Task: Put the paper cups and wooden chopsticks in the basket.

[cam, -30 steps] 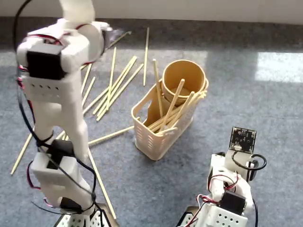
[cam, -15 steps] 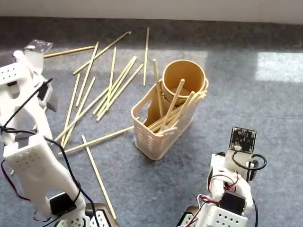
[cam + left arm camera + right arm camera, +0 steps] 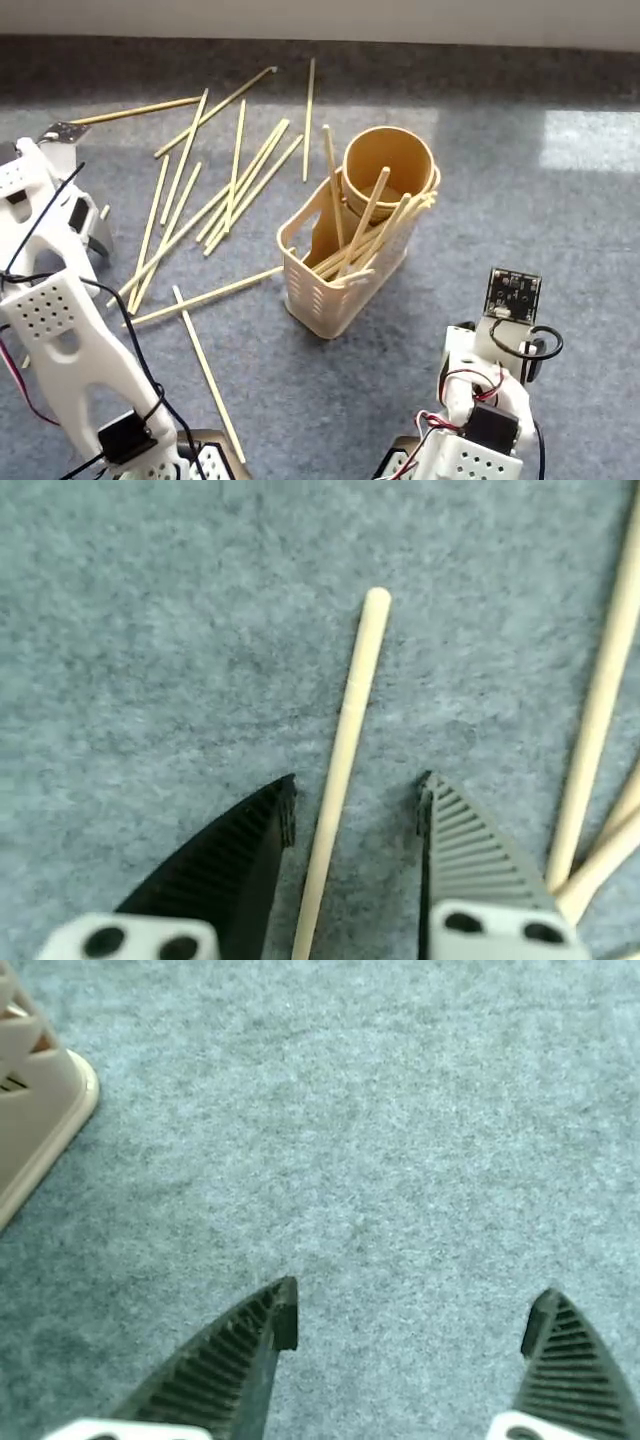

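Roughly twelve loose chopsticks lie on the grey carpet, left of the one basket. The basket holds one paper cup, perhaps a second nested under it, and about six sticks. The left gripper stands part open with a single chopstick between its jaws. The right gripper is spread wide and holds nothing, near the basket's corner.

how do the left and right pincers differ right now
The left pincer straddles a loose chopstick; the right pincer has bare carpet between its tips. The left pincer's gap is narrower than the right pincer's. Both are open, empty and face the carpet.
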Controlling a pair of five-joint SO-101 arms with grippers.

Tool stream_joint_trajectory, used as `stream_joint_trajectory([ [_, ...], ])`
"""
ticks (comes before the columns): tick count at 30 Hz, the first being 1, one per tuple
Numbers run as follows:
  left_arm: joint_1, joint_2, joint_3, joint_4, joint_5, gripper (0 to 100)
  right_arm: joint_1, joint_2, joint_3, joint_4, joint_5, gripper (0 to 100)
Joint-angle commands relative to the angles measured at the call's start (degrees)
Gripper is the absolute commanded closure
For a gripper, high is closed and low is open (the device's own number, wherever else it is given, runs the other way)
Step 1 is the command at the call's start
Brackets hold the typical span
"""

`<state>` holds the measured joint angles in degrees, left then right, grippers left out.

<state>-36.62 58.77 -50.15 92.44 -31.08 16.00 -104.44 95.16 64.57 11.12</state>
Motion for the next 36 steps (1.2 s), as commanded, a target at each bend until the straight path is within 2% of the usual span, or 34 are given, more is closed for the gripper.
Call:
stream_joint_trajectory([
  [1,0.0,2.8,-5.6,-0.5,-2.9,94,0.3,-0.5,5.3,-1.1,0.6,65.2],
  [2,0.1,3.6,-6.6,-0.5,-3.9,100,0.3,-0.5,5.3,-1.1,0.6,65.2],
  [8,1.9,4.5,-11.5,4.1,-4.7,100,0.3,-0.5,5.3,-1.1,0.6,65.2],
  [12,5.8,4.4,-21.5,8.6,-4.1,100,0.3,-0.5,5.3,-1.2,0.6,65.2],
  [20,15.8,-3.9,-45.2,8.8,10.0,100,0.2,-0.5,5.3,-1.2,0.6,65.2],
  [24,26.2,-16.8,-43.9,8.8,16.9,100,0.2,-0.5,5.3,-1.2,0.6,65.2],
  [28,39.8,-29.3,-43.9,8.8,23.8,100,0.2,-0.5,5.3,-1.2,0.6,65.2],
  [32,54.5,-37.8,-43.6,7.1,24.9,100,0.2,-0.5,5.3,-1.2,0.6,65.2],
  [36,62.6,-39.6,-43.6,6.9,25.5,100,0.2,-0.5,5.3,-1.2,0.6,65.2],
])
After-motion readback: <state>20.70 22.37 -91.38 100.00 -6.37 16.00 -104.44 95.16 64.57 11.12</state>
